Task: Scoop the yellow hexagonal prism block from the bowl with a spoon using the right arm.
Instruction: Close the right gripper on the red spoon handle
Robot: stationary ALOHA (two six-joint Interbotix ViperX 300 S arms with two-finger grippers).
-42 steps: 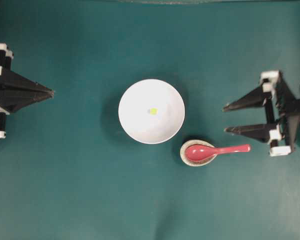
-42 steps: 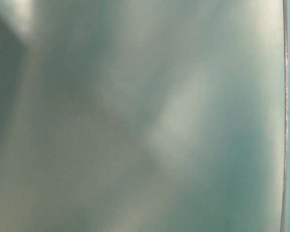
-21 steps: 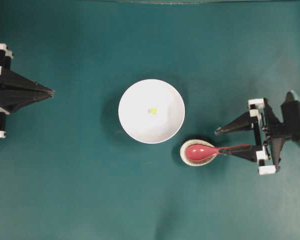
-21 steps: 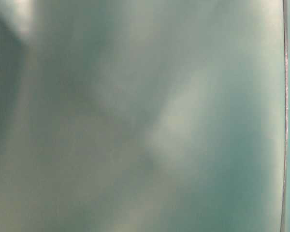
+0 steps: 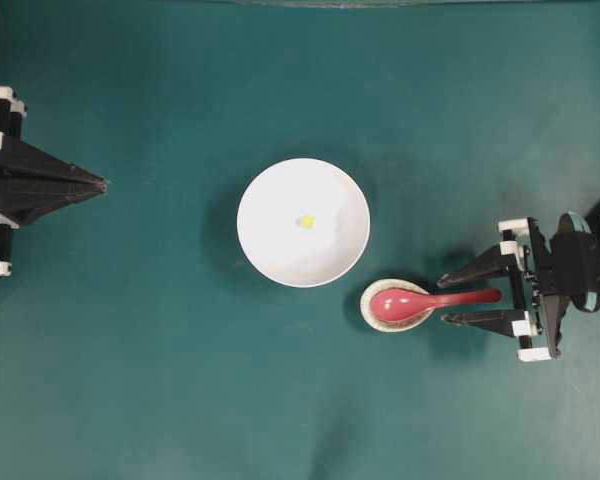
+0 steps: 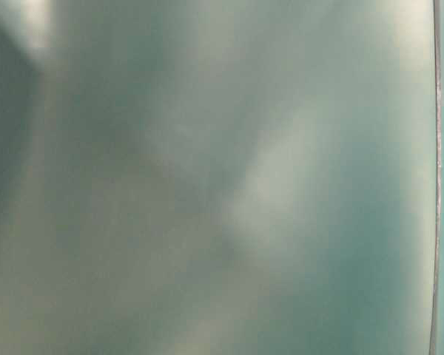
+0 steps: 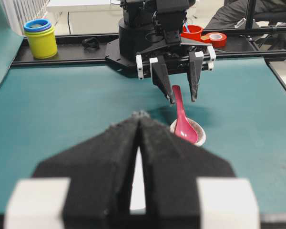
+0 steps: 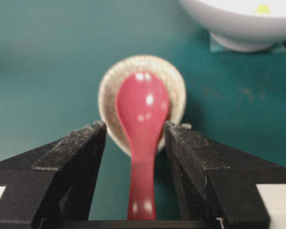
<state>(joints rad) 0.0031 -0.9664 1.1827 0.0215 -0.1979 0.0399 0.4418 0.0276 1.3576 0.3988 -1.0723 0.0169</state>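
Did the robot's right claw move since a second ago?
Yes. In the overhead view the right gripper came down the picture and now straddles the handle of the spoon, jaws open. The spoon stayed put.

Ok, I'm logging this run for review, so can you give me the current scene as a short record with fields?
bowl: white, near table centre
yellow block: lying inside the bowl
spoon: red, scoop resting in the small speckled dish, handle pointing toward the right gripper
right gripper: open, one finger on each side of the spoon handle, not closed on it
left gripper: shut, at the table's left edge, far from the bowl
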